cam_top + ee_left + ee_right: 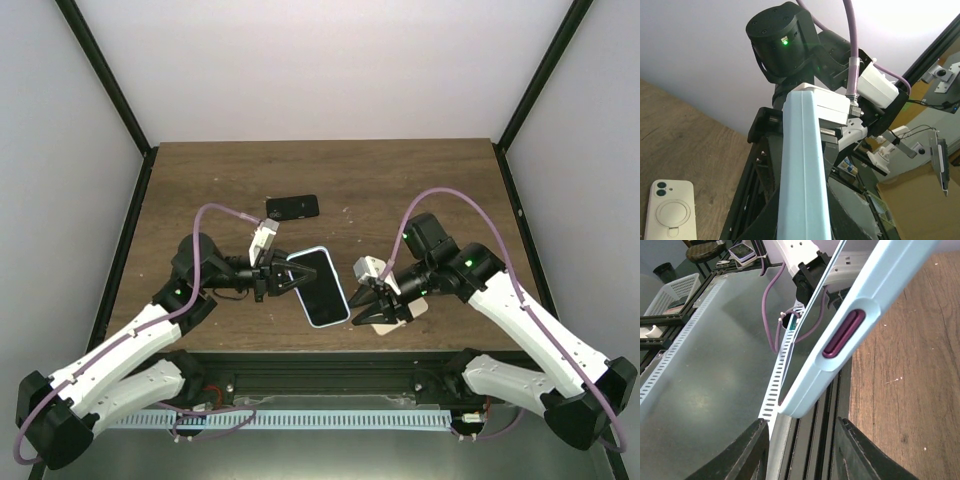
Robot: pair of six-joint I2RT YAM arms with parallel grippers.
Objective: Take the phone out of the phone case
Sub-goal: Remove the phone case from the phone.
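Observation:
A phone [322,282] in a light blue case [319,251] is held above the table, screen up, by my left gripper [283,276], which is shut on its left edge. In the left wrist view the blue case edge [802,165] runs up between my left gripper [805,220] fingers. My right gripper [366,302] is open at the phone's near right corner. In the right wrist view that corner [805,400], with a purple side button [844,334], sits just above and between the spread fingers of my right gripper [805,445], not touching them.
A cream phone case [669,212] with a ring on its back lies on the wooden table, partly under my right gripper [408,312]. A black flat device [292,207] lies further back. The table's near edge and a metal rail [805,440] are below the right gripper.

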